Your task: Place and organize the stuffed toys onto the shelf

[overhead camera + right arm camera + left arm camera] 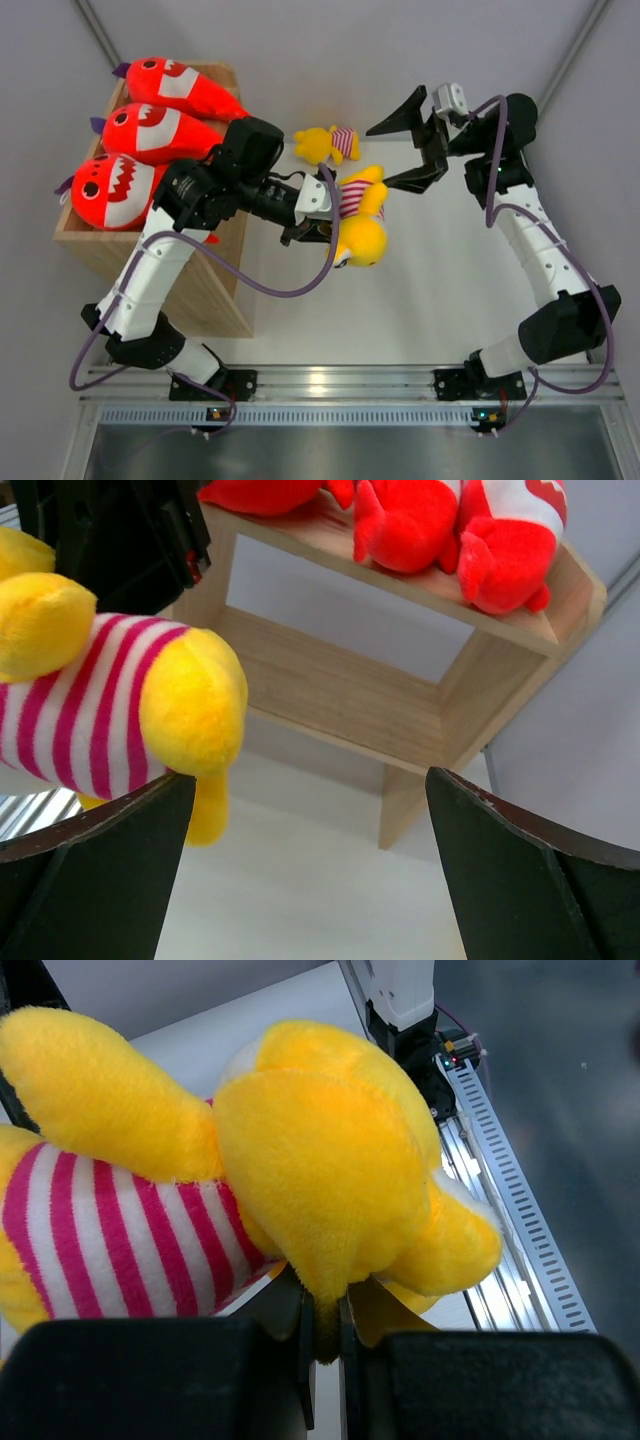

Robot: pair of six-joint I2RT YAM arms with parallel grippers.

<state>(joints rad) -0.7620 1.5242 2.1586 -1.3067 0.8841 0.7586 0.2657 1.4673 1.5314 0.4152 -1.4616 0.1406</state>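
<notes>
Three red plush sharks lie side by side on the top of the light wooden shelf [215, 285]: one at the back [180, 85], one in the middle [160, 132], one at the front [115, 190]. My left gripper [322, 215] is shut on a yellow plush toy with red-white stripes [358, 218] and holds it above the table, right of the shelf; in the left wrist view the jaws [325, 1340] pinch a fold of the toy [320, 1160]. A second yellow striped toy [326, 144] lies on the table behind it. My right gripper [380, 157] is open and empty beside both toys.
The right wrist view shows the shelf's lower board [340, 690] bare, shark tails [410, 525] hanging over the top rim, and the held toy [120, 710] at the left. White table [430, 280] lies between the arms. An aluminium rail [350, 378] runs along the near edge.
</notes>
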